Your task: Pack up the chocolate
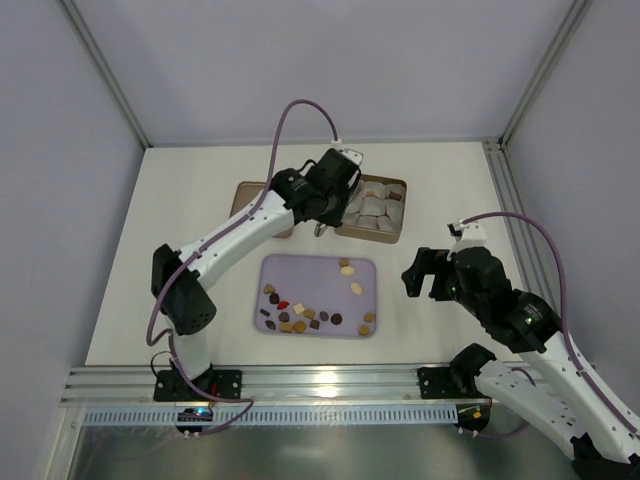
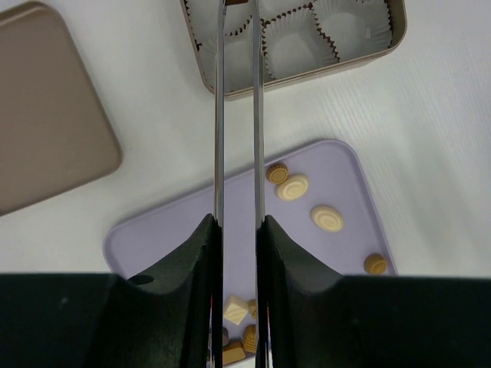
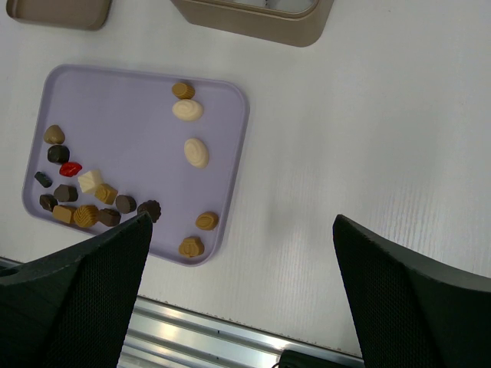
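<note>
**Chocolate on the tray, left gripper over the tin**

We see the chocolate [image 3: 90, 181] lying loose on the lavender tray [image 3: 130, 130], which sits on the white counter [image 3: 345, 138] between the two arms. Most pieces crowd the tray's left end in the right wrist view: dark brown, caramel and cream bits with one red piece [image 3: 70, 169] among them. Three more lie apart toward the far side, and two caramel ones sit near the edge closest to the right arm.

Beyond the tray stands a tan tin [image 2: 330, 64] lined with white cup liners [image 2: 295, 50], and the flat brown lid [image 2: 46, 115] lies beside it on the counter.

The left gripper [image 1: 320, 228] reaches over the tin's near corner, its long fingers drawn close with only a slim gap. A brown sliver shows between them at the frame's top edge, but we cannot tell whether they pinch a piece.

The right gripper [image 3: 242, 222] hangs above bare counter beside the tray, fingers spread wide and holding nothing.
</note>
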You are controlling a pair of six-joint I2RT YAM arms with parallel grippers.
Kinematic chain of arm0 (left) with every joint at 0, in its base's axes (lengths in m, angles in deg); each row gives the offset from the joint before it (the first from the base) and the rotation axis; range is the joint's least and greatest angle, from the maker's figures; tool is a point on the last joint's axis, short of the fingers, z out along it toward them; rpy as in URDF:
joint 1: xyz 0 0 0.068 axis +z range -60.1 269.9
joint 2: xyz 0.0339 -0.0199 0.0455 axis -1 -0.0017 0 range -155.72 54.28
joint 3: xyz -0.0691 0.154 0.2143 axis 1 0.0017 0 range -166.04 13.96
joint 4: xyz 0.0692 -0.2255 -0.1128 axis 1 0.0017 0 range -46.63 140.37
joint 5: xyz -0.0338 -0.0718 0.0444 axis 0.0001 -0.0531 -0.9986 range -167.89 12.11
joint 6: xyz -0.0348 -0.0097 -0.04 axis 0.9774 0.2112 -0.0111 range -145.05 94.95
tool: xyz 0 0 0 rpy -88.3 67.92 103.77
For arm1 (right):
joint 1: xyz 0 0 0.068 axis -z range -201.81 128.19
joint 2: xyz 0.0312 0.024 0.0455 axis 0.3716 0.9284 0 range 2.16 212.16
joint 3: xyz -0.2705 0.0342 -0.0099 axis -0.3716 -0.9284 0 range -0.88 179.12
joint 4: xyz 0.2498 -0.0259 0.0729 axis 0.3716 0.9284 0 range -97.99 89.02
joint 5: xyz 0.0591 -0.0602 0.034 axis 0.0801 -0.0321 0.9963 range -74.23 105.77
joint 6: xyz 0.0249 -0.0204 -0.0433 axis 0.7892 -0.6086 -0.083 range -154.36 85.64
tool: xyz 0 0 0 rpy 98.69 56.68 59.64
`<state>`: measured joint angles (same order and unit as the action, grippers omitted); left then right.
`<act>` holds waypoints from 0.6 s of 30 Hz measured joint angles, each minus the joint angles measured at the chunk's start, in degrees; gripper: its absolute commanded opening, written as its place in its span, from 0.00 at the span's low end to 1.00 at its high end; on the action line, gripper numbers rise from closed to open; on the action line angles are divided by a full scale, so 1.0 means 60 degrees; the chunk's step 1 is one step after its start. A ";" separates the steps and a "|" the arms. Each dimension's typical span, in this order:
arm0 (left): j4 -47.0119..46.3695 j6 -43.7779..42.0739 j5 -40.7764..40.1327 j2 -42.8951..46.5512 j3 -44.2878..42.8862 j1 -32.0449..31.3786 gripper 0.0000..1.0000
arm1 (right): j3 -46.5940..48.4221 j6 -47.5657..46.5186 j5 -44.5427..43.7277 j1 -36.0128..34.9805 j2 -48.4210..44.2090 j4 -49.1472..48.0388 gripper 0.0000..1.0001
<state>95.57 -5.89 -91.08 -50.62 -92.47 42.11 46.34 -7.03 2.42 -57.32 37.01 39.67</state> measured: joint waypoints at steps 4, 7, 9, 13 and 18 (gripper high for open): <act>-0.0011 -0.0149 0.0168 -0.0484 -0.0240 0.0117 0.25 | 0.0000 0.0000 -0.0004 0.0000 0.0000 0.0004 1.00; -0.0025 -0.0259 0.0222 -0.0852 -0.0382 0.0208 0.25 | 0.0004 0.0004 -0.0004 0.0000 0.0000 0.0007 1.00; -0.0025 -0.0273 0.0244 -0.1071 -0.0390 0.0255 0.25 | 0.0000 0.0000 -0.0004 0.0000 0.0000 0.0007 1.00; -0.0029 -0.0280 0.0324 -0.1457 -0.0390 0.0346 0.25 | 0.0000 0.0000 -0.0007 0.0000 0.0000 0.0007 1.00; -0.0033 -0.0306 0.0408 -0.1672 -0.0390 0.0423 0.29 | 0.0004 0.0004 -0.0007 0.0000 0.0000 0.0007 1.00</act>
<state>95.38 -7.73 -88.63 -60.65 -94.81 44.65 46.37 -7.01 2.38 -57.32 37.01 39.72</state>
